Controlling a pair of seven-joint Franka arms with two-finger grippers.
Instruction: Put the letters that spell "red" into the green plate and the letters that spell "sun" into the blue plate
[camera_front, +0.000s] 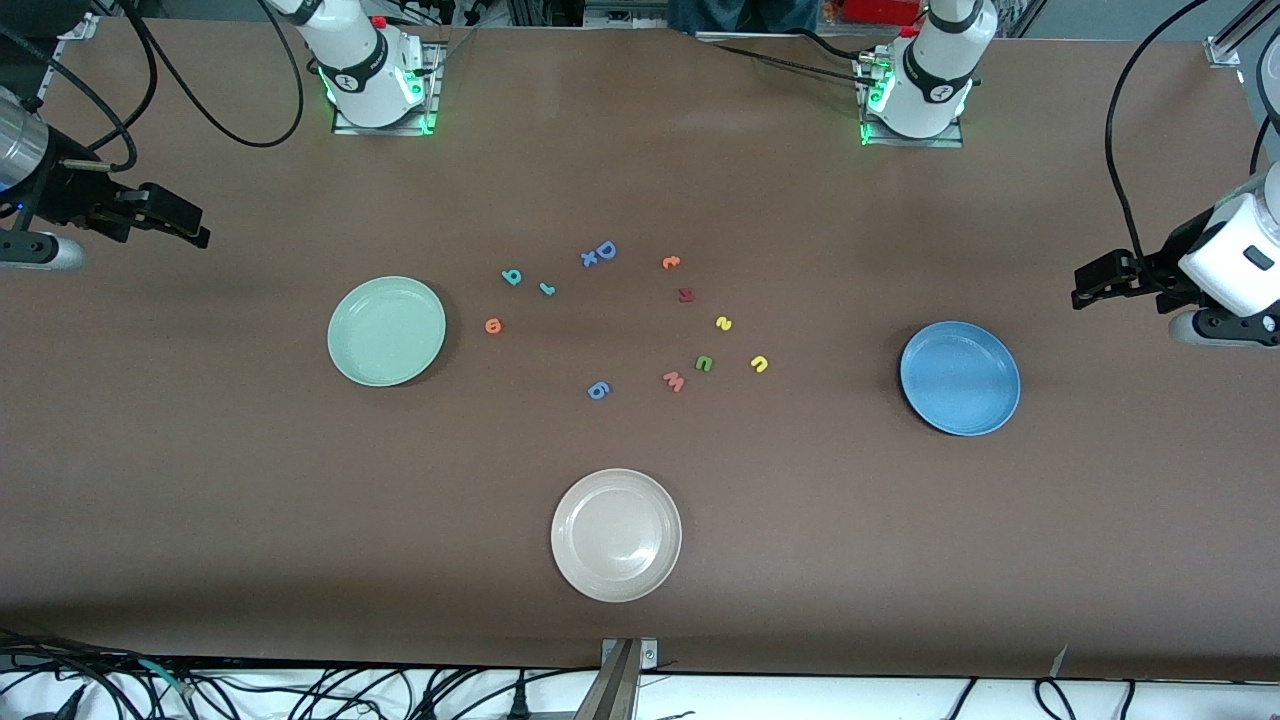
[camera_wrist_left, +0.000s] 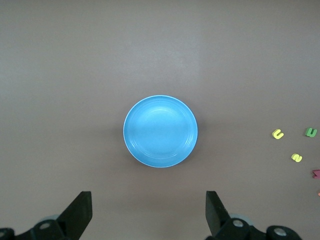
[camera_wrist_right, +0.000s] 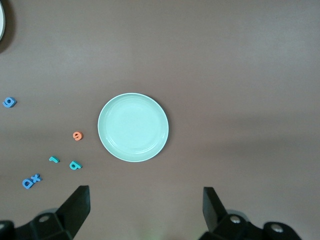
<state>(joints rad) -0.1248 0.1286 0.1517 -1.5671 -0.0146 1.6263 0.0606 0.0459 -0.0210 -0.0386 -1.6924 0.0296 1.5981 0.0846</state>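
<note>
Nearest your front camera sits the off-white plate, with nothing on it. Farther up the table you have the scatter of small foam letters between the two coloured plates. Toward the right arm's end lies the green plate, bare, and just beside it the orange e; the teal d and the teal r lie a little farther from the camera, all three on the table. Toward the left arm's end lies the blue plate, also bare. Between it and the middle you see the yellow u, the green n and the yellow s, likewise on the table. Mixed in with them are a pink w, a dark red letter, a blue D and a blue g. Your right gripper hangs over the table edge at its own end, fingers spread and holding nothing; your left gripper hangs the same way at its end, fingers spread and holding nothing.
</note>
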